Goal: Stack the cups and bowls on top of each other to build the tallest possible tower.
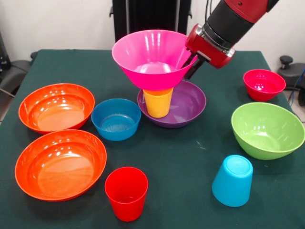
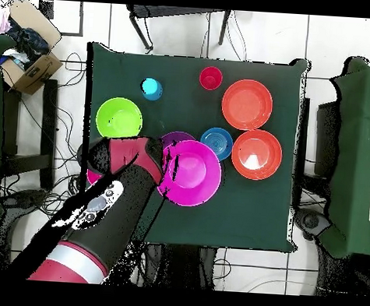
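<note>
Magenta bowl held above yellow cup, arm at its rim

Writing is nowhere legible on the cups, bowls or arm. A dark green cloth covers the counter (image 1: 190,162); pale floor, loose cables and dark chairs ring it in the overhead view, and an open cardboard box (image 2: 30,56) sits off one corner.

The magenta bowl (image 1: 151,55) is held upright above the yellow cup (image 1: 157,102), which stands in the wide purple bowl (image 1: 188,102) near the counter's middle. The red and black arm (image 1: 224,28) comes down to the magenta bowl's rim. The pincer's dark fingers show on either side of that rim, gripping the bowl.

Just beside the purple bowl stands the small blue bowl (image 1: 116,119), and past it two orange bowls (image 1: 56,107) (image 1: 60,164) lie close together. The red cup (image 1: 126,193) stands upright at the front. The light blue cup (image 1: 232,180) stands mouth down, near the lime bowl (image 1: 268,130). The crimson bowl (image 1: 264,84) lies behind the lime one; overhead the arm covers most of it.
</note>
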{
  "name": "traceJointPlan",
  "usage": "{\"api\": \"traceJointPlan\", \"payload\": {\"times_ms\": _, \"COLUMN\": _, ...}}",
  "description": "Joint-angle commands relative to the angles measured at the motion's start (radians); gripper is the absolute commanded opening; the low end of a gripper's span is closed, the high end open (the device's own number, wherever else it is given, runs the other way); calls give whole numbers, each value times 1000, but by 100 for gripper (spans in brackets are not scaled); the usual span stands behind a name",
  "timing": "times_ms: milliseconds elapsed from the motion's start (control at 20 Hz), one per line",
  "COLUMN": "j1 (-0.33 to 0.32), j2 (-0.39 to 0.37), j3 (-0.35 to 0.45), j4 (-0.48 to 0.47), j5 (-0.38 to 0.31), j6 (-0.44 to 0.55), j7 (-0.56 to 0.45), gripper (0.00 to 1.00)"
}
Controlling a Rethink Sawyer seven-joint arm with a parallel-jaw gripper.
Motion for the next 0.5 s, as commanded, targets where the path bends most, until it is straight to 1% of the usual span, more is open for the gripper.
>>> {"api": "traceJointPlan", "payload": {"times_ms": 50, "j1": 20, "j2": -16, "j3": 51, "j4": -17, "j5": -56, "j6": 128, "j7": 45, "gripper": 0}}
{"api": "traceJointPlan", "payload": {"times_ms": 300, "j1": 32, "j2": -25, "j3": 44, "j4": -11, "j5": -55, "j6": 143, "j7": 51, "gripper": 0}}
{"api": "traceJointPlan", "payload": {"times_ms": 500, "j1": 38, "j2": -38, "j3": 36, "j4": -16, "j5": -52, "j6": 178, "j7": 48, "gripper": 0}}
